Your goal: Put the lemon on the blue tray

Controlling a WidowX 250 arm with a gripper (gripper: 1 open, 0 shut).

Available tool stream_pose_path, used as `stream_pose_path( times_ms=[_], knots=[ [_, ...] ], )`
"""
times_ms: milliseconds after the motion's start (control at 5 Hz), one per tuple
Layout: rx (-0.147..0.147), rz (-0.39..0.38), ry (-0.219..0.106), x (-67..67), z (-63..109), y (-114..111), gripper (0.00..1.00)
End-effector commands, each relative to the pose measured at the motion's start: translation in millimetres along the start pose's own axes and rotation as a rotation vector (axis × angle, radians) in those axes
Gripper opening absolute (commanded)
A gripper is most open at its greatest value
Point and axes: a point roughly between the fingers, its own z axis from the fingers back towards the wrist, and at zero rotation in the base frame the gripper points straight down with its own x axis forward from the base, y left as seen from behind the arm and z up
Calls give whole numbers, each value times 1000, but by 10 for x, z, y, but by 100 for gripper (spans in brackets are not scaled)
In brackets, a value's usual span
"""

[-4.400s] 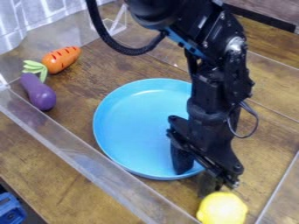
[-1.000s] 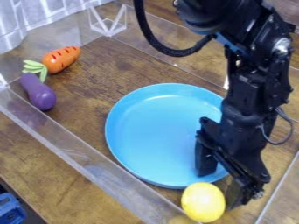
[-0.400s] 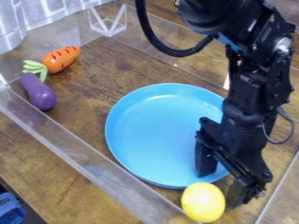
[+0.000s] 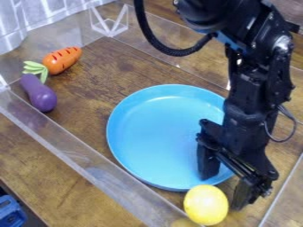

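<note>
1. I see the black arm [image 4: 254, 80] come down from the top of the frame on the right side, its gripper [image 4: 231, 177] pointing straight down at the lower right.
2. The gripper's two dark fingers [image 4: 208, 160] stand spread wide, with nothing held between them that I can make out. One finger stands over the right part of the tray, the other lower and further right, near the tray's edge.
3. The lemon [image 4: 206, 205] sits at the bottom of the frame, just below the gripper and just outside the lower right rim of the blue tray [image 4: 148, 133]. I cannot tell whether the nearer finger touches it.
4. The blue tray lies flat in the middle of the frame on the wooden table [image 4: 142, 62], and I see no object resting on its floor.
5. At the upper left, well apart from the tray, lie an orange carrot [image 4: 59, 59] with a green top and, just below it, a purple eggplant [image 4: 37, 93].
6. A clear plastic wall [image 4: 71, 151] runs diagonally along the lower left.
</note>
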Motion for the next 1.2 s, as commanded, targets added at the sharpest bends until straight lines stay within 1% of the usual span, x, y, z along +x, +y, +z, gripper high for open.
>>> stream_pose_path(
  times_ms=[0,400,600,800,1000],
  knots=[
    [4,24,46,-112,-108,-53,100],
    [6,41,67,-195,-119,59,100],
    [4,87,75,-163,-127,-2,100],
    [8,89,82,-185,-137,-22,100],
    [7,125,87,-248,-142,8,100]
  ],
)
